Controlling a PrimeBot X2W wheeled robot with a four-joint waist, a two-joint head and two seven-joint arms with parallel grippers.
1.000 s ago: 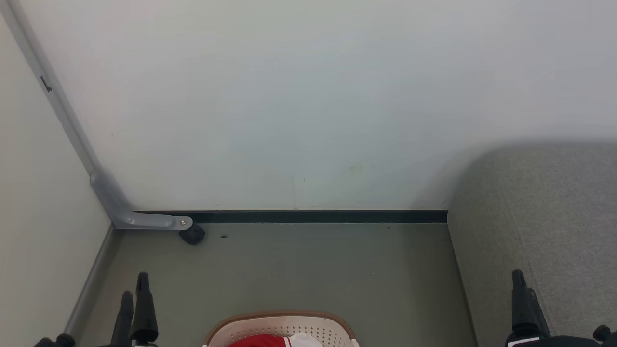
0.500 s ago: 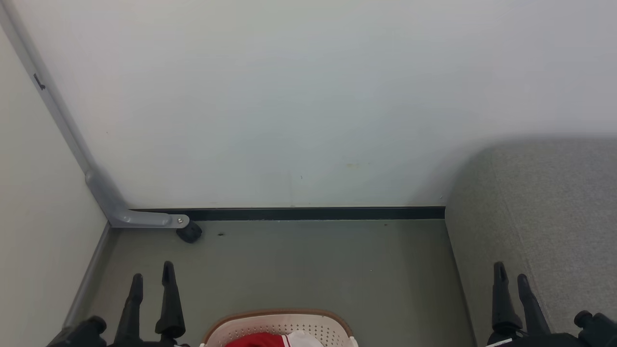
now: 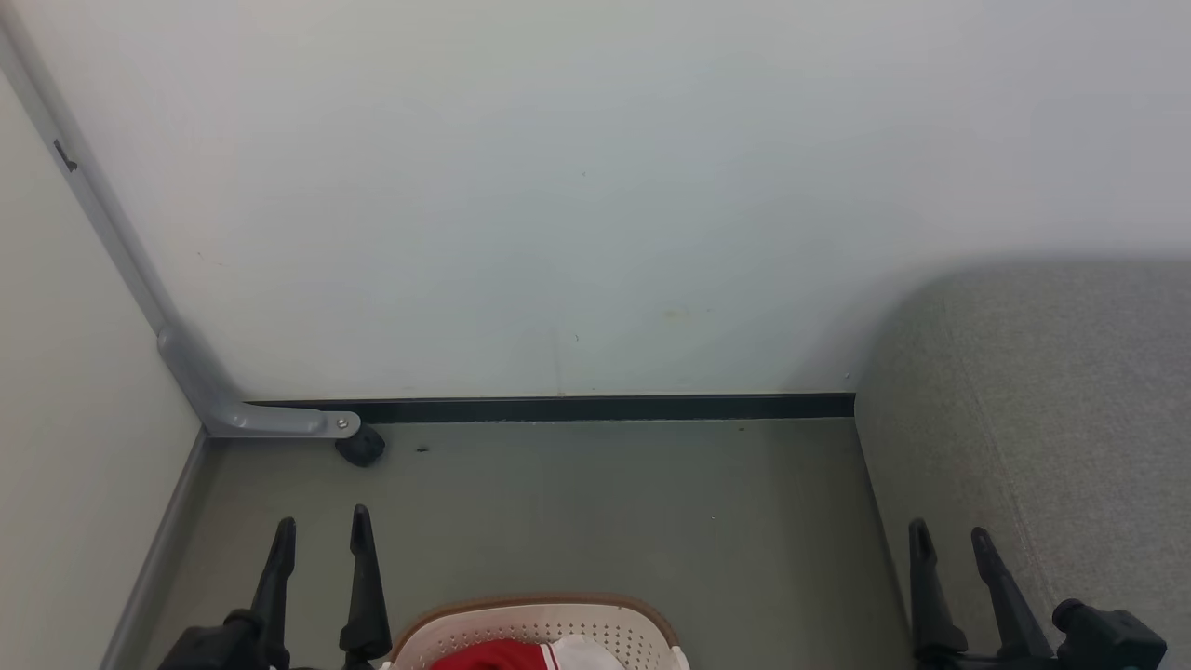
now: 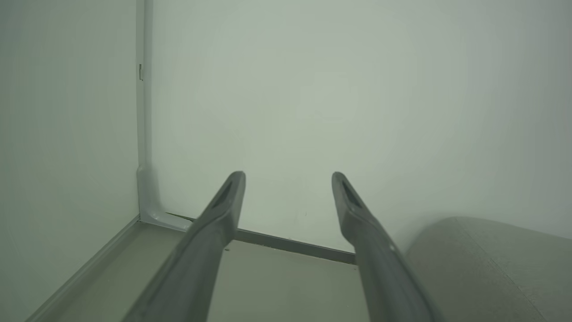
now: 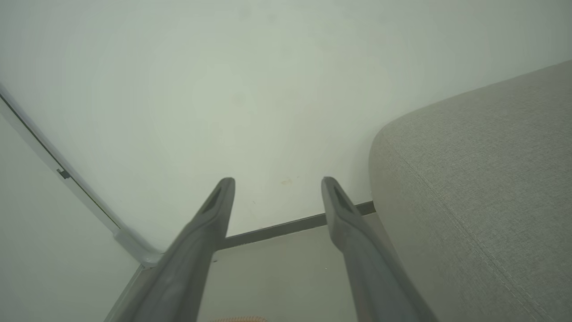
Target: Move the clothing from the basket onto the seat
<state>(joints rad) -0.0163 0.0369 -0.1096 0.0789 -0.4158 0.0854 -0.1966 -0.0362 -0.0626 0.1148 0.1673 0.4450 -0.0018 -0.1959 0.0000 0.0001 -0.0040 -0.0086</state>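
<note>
The cream basket [image 3: 595, 631] with its brown rim sits on the floor at the bottom centre of the head view, and a sliver of that rim [image 5: 239, 319] shows in the right wrist view. Red and white clothing [image 3: 521, 656] lies inside it. The grey seat [image 3: 1051, 409] fills the right side, also seen as the seat [image 4: 487, 264] and the seat [image 5: 482, 188] from the wrists. My left gripper [image 3: 321, 529] stands open left of the basket, empty; its two fingers spread wide in the left gripper [image 4: 288, 176] view. My right gripper [image 3: 949, 535] stands open by the seat's front edge, empty, as the right gripper [image 5: 277, 181] view confirms.
A pale wall [image 3: 577, 186] with a dark skirting strip [image 3: 595, 408] closes the space ahead. A second wall and a grey corner rail [image 3: 186, 372] with a black caster [image 3: 360, 448] bound the left. Grey-green floor [image 3: 605, 502] lies between basket and wall.
Both grippers shifted inward toward the basket and their finger pairs turned to show spread apart. The head view drifted slightly, so the scene moved a little up and left.
</note>
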